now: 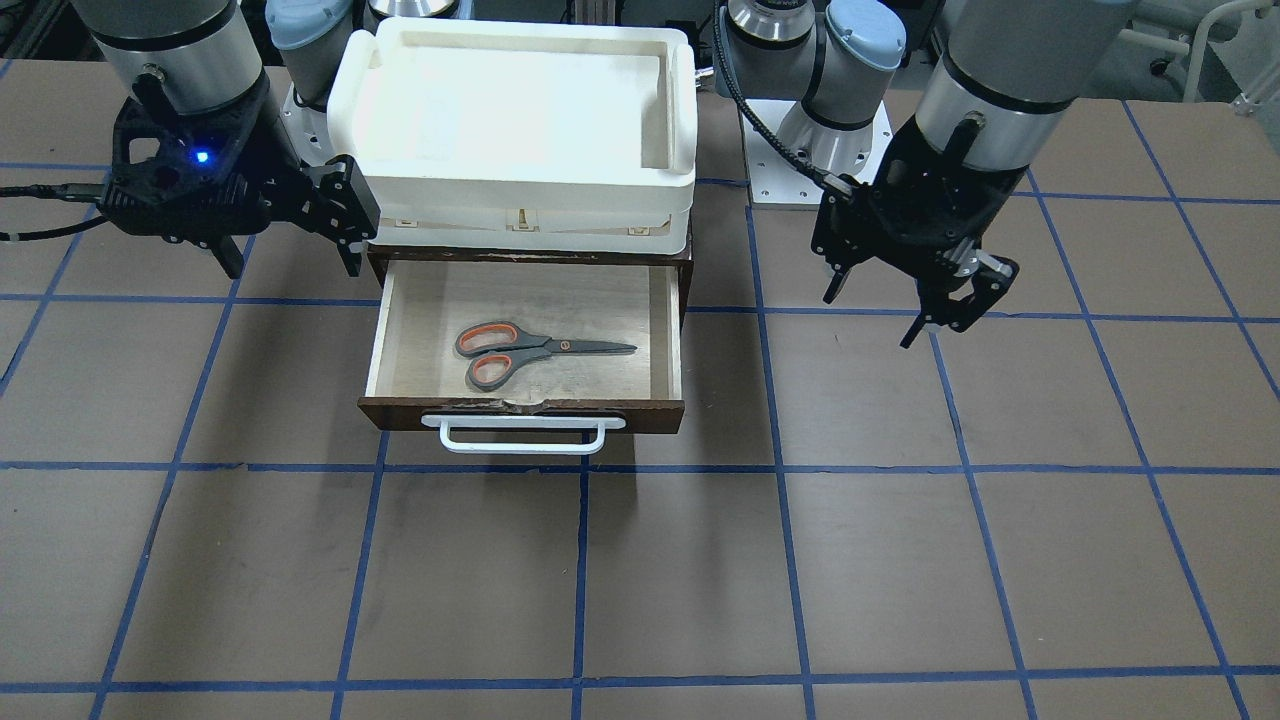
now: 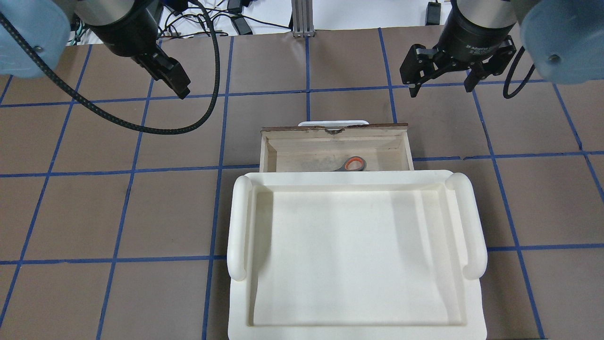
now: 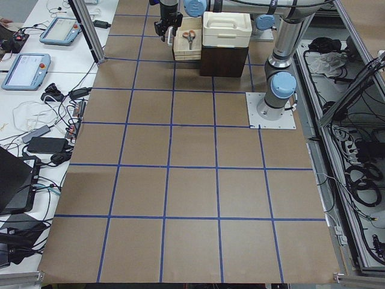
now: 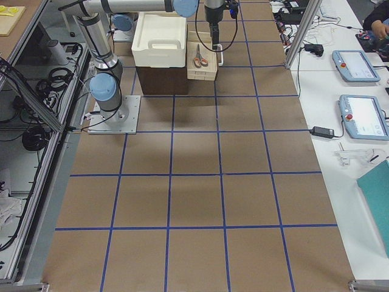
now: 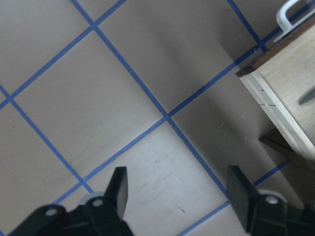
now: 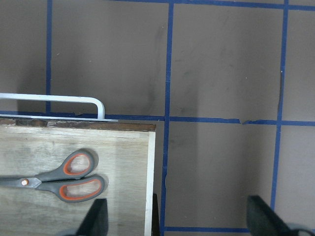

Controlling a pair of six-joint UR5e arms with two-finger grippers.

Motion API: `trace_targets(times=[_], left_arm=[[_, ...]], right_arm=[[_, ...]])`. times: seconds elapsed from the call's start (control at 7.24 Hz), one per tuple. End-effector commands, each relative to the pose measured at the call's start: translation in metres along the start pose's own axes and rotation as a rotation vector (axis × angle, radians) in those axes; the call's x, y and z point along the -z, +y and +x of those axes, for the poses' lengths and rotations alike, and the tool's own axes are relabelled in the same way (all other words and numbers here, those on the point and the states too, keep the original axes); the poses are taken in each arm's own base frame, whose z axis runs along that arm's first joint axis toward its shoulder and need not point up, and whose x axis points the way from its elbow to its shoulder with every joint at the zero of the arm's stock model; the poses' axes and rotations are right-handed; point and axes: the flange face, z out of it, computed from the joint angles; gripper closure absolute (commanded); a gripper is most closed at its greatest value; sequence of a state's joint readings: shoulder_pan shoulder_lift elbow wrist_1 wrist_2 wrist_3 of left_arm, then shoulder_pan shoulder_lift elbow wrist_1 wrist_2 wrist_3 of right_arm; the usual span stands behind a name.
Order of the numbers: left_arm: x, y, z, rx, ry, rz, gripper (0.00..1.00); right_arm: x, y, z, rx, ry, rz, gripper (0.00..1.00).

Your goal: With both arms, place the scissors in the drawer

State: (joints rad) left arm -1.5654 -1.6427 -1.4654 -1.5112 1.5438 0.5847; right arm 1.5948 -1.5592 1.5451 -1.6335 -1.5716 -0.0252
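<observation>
The scissors, dark blades and grey loops lined in orange, lie flat inside the open dark brown drawer with its white bar handle. They also show in the right wrist view, and one orange loop shows in the overhead view. My left gripper hangs open and empty over the table beside the drawer; its wrist view shows the spread fingers and a drawer corner. My right gripper is open and empty beside the drawer's other side.
A white plastic tray sits on top of the cabinet that holds the drawer, and hides the drawer's back part in the overhead view. The brown table has a blue tape grid. Both arm bases stand behind the cabinet.
</observation>
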Motion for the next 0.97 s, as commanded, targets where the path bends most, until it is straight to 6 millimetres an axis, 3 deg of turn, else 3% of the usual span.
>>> trace_targets(times=[0.0,0.14,0.41,0.83], left_arm=[[0.017,0.019,0.006,0.329,-0.019,0.007,0.09],[0.018,0.024,0.010,0.426,-0.019,0.005,0.00],[0.017,0.036,0.017,0.508,-0.012,-0.018,0.00],[0.017,0.037,0.019,0.572,-0.014,-0.017,0.00]], right_arm=[[-0.001,0.001,-0.001,-0.002,-0.004,-0.006,0.00],[-0.001,0.001,-0.001,-0.002,-0.004,-0.006,0.00],[-0.001,0.001,-0.002,-0.002,-0.016,-0.004,0.00],[-0.001,0.001,-0.002,-0.027,-0.016,-0.004,0.00]])
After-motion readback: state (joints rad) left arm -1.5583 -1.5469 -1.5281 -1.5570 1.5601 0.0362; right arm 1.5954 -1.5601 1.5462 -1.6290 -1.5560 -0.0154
